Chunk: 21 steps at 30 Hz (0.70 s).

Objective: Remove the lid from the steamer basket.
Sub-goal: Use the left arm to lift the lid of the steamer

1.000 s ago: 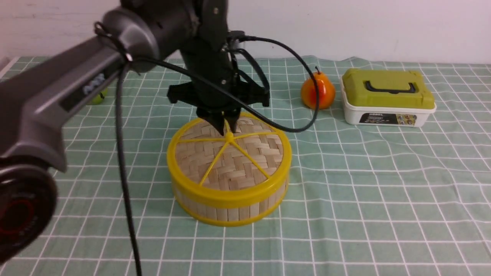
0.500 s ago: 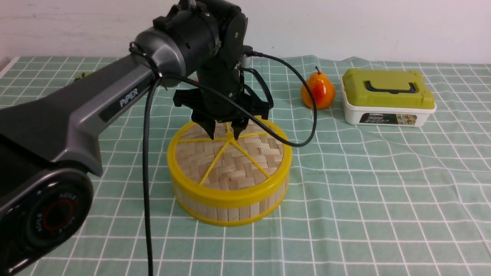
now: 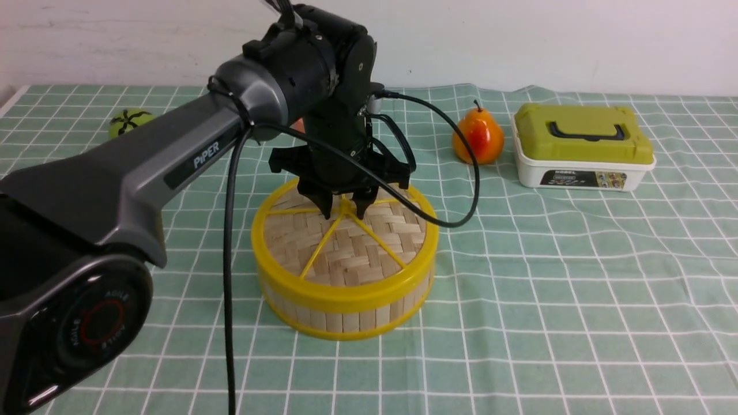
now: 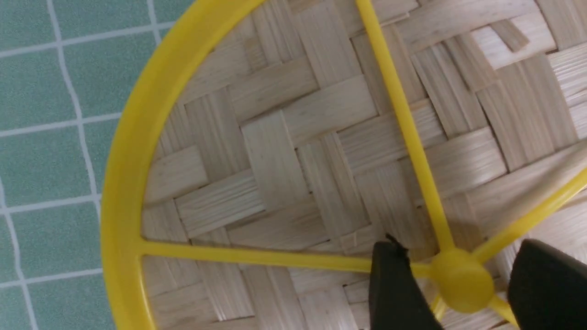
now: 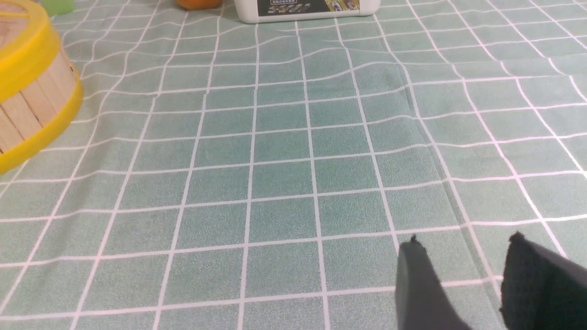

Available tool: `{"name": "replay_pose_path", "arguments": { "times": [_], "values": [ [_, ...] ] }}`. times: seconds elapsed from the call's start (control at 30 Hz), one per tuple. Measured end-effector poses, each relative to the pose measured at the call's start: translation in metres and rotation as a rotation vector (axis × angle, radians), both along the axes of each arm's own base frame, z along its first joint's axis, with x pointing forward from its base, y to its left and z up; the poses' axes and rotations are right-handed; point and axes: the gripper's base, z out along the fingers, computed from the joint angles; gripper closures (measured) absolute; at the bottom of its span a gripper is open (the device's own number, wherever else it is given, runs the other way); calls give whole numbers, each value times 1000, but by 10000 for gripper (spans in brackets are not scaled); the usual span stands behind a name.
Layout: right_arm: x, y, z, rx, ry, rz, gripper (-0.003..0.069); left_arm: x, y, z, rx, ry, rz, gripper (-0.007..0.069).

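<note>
The lid (image 3: 346,242), woven tan bamboo with a yellow rim and spokes, sits on the steamer basket (image 3: 346,318) in the middle of the green checked cloth. My left gripper (image 3: 345,208) points down over the lid's centre, open. In the left wrist view its two black fingers (image 4: 394,284) stand on either side of the yellow knob (image 4: 461,280) with gaps on both sides; the gripper (image 4: 461,256) holds nothing. My right gripper (image 5: 464,250) is open and empty, low over bare cloth, with the basket (image 5: 27,107) far off; it does not show in the front view.
An orange pear (image 3: 477,138) and a white box with an olive-green lid (image 3: 582,147) stand at the back right. A small green ball (image 3: 128,122) lies at the back left. The left arm's black cable (image 3: 461,196) hangs beside the basket's left side.
My left gripper has opened and come down, so its fingers now straddle the lid's knob. The left arm has come lower over the basket. The lid has not moved.
</note>
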Motion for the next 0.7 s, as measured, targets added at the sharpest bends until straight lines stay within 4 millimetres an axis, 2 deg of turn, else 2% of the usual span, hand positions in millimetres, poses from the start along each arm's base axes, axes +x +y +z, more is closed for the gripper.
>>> {"name": "replay_pose_path", "arguments": {
  "times": [0.17, 0.27, 0.3, 0.33, 0.7],
  "values": [
    [0, 0, 0, 0, 0, 0, 418, 0, 0, 0, -6, -3, 0, 369],
    [0, 0, 0, 0, 0, 0, 418, 0, 0, 1, -6, -5, 0, 473],
    [0, 0, 0, 0, 0, 0, 418, 0, 0, 1, -5, -4, 0, 473],
    [0, 0, 0, 0, 0, 0, 418, 0, 0, 1, -6, -3, 0, 515],
    [0, 0, 0, 0, 0, 0, 418, 0, 0, 7, -3, -13, -7, 515]
  ]
}}
